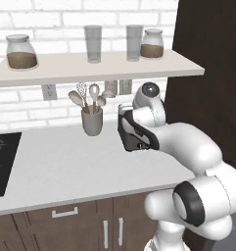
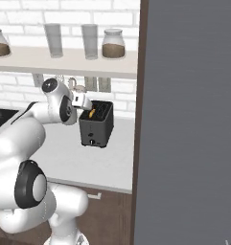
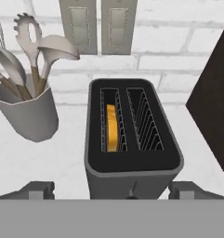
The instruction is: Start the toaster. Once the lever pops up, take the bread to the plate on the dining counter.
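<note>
The dark grey toaster (image 3: 132, 160) stands on the pale worktop by the brick wall, also in the left base view (image 1: 134, 133) and the right base view (image 2: 97, 125). The bread (image 3: 111, 128) sits deep in its left slot, only its orange-brown crust edge showing (image 2: 91, 113). My gripper (image 3: 113, 190) hovers just above the toaster's near narrow end, open, with one fingertip on each side of the body and nothing held. The hand (image 2: 82, 101) hangs over the toaster's near narrow end. The plate and the dining counter are out of view.
A grey utensil cup (image 1: 92, 121) with spoons and a whisk stands left of the toaster (image 3: 27, 114). A black cooktop (image 1: 2, 162) lies far left. A shelf (image 1: 90, 66) with jars and glasses runs overhead. A tall dark panel (image 2: 189, 119) walls off the right side.
</note>
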Controlling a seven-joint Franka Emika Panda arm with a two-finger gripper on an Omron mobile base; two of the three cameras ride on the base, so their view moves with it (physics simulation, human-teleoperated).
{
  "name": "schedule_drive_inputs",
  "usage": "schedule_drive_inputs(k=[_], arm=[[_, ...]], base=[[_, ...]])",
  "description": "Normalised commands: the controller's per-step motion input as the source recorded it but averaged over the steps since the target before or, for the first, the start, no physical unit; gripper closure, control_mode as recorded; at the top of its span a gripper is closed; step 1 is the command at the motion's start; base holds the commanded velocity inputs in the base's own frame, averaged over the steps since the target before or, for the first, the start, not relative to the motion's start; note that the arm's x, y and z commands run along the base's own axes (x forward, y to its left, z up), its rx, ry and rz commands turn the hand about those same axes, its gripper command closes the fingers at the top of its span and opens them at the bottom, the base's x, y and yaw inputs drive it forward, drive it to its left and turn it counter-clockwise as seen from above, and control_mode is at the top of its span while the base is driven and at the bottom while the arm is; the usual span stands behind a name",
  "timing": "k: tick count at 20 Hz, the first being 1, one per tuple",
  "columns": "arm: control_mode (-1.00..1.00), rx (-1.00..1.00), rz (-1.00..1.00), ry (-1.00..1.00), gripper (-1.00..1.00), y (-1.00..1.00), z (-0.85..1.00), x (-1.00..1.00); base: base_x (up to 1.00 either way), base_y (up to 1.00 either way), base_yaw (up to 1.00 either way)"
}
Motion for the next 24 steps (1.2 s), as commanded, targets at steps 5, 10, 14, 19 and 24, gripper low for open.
schedule_drive_inputs(k=[5, 10, 14, 19, 24], arm=[[-1.00, 0.00, 0.00, -0.06, -1.00, 0.00, -0.16, 0.11], [-1.00, 0.00, 0.00, -0.06, -1.00, 0.00, -0.10, 0.04], [-1.00, 0.00, 0.00, -0.01, -1.00, -0.03, -0.02, 0.04], [-1.00, 0.00, 0.00, 0.00, -1.00, -0.08, 0.00, 0.06], [-1.00, 0.02, 0.00, 0.00, -1.00, -0.09, 0.00, 0.00]], base=[[0.00, 0.00, 0.00], [0.00, 0.00, 0.00], [0.00, 0.00, 0.00], [0.00, 0.00, 0.00], [0.00, 0.00, 0.00]])
